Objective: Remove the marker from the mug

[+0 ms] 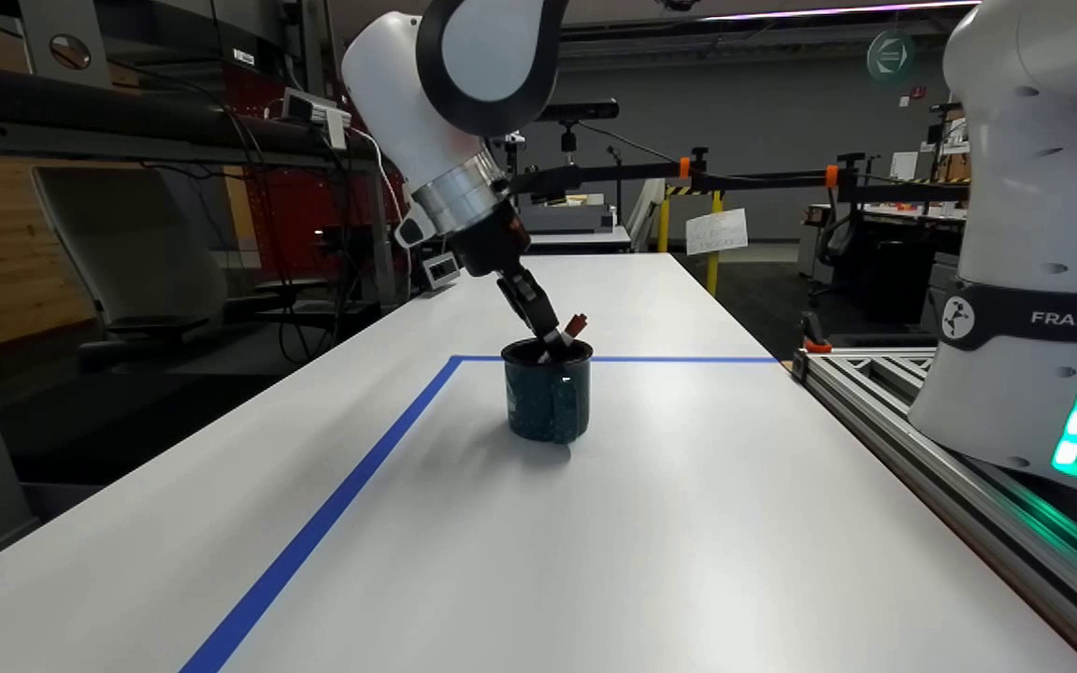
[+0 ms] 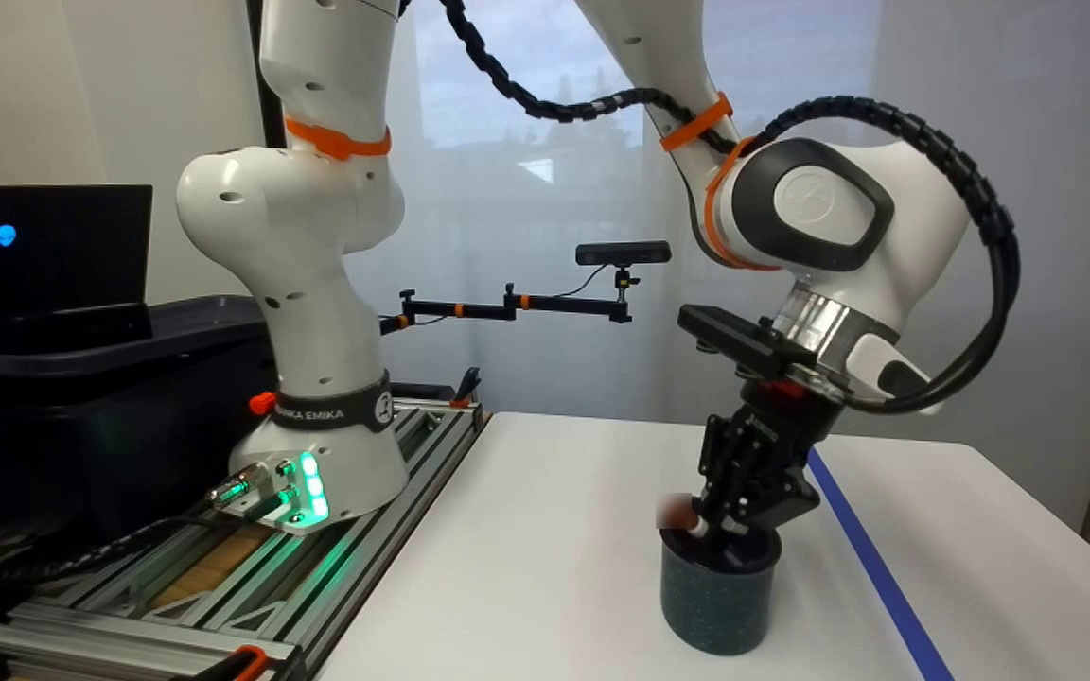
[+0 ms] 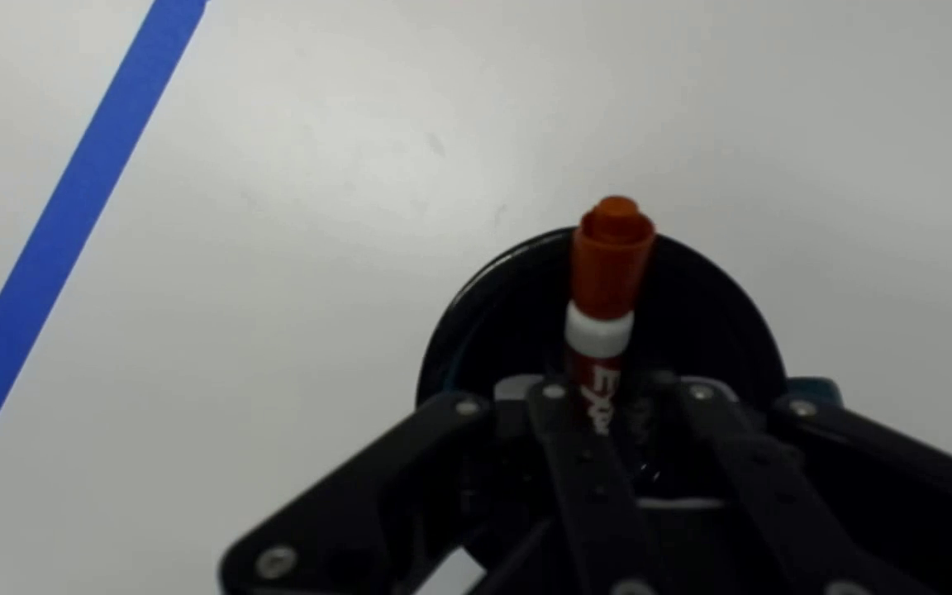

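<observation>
The mug [image 3: 711, 289] is dark teal-blue and stands upright on the table, at the centre in an exterior view [image 1: 548, 397] and lower right in an exterior view [image 2: 717, 596]. The marker [image 3: 600, 330] stands tilted in it, with its red-orange end above the rim; this end also shows in both exterior views [image 1: 576, 325] [image 2: 679, 515]. My gripper [image 3: 629, 392] reaches into the mug mouth at a slant, with a finger on either side of the marker. The left finger lies close against it. A dark area between marker and right finger hides whether that side touches. The marker's lower end is hidden.
Blue tape [image 1: 323, 514] runs along the white table [image 1: 688, 523]. The robot base [image 1: 1043, 374] stands beyond the table edge, on a metal frame [image 2: 394, 511]. A camera on a bracket arm [image 2: 623, 253] stands behind the table. The mug handle [image 3: 815, 388] shows beside the right finger.
</observation>
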`<state>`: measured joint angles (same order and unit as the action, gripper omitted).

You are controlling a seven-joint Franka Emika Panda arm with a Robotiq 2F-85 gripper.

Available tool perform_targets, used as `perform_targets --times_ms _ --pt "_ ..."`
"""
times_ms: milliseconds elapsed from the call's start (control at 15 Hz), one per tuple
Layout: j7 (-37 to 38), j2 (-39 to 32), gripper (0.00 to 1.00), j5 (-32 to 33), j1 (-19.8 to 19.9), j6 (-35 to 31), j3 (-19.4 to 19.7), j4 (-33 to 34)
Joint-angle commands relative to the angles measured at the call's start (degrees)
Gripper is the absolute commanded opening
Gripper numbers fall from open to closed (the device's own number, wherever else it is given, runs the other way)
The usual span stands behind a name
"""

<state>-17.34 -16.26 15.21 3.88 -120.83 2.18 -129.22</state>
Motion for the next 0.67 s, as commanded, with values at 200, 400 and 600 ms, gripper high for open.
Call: perform_targets --times_ms 200,400,600 --pt "-2.6 12.4 0.05 -2.7 0.9 9.4 0.5 -1.3" --pt "5.7 16.2 0.05 0.1 2.1 6.7 3.3 -3.4" --pt "11.4 16.4 0.05 1.4 4.2 2.8 6.1 -5.0"
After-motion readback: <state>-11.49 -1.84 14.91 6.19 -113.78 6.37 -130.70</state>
